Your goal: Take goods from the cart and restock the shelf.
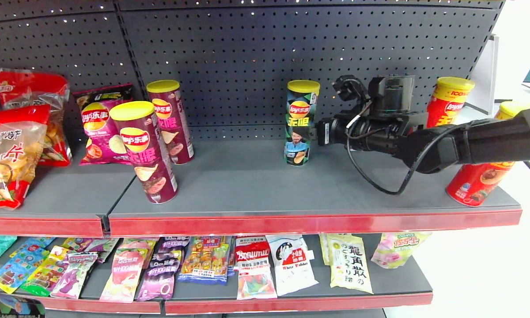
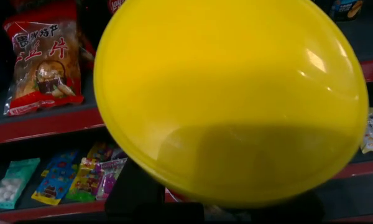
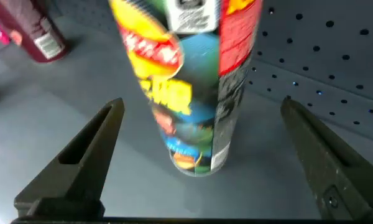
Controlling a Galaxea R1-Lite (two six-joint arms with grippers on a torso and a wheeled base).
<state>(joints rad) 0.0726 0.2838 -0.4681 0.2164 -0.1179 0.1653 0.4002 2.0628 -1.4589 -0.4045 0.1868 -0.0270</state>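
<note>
Head view: the upper shelf [image 1: 256, 185] carries five cans: two purple cans [image 1: 145, 150], two red cans [image 1: 450, 104], and one teal can [image 1: 299, 123]. The teal can stands upright, lid up, mid-shelf near the back edge, with the right gripper [image 1: 311, 132] at it.
Left wrist view: a yellow lid [image 2: 230, 93] sits close up. The left gripper [image 2: 152, 202] grips something.
Right wrist view: the fingers [image 3: 81, 162] are spread either side of the teal can, apart from it.

Back panel [image 1: 247, 53]: dark grey, patterned with rows of small holes. Shelf [image 1: 256, 185]: grey deck, red front edge.

Front left can [image 1: 145, 152] and rear left can [image 1: 170, 121]: maroon, yellow lids. Middle can [image 1: 299, 123]: teal, black and yellow patchwork, yellow lid. Far right can [image 1: 450, 104] and near right can [image 1: 479, 183]: red, yellow lids.

Left bag [image 1: 9, 154]: red with a clear window. Neighbouring bag [image 1: 99, 128]: purple and black.

Lid [image 2: 230, 93] in the left wrist view: plain yellow.
</note>
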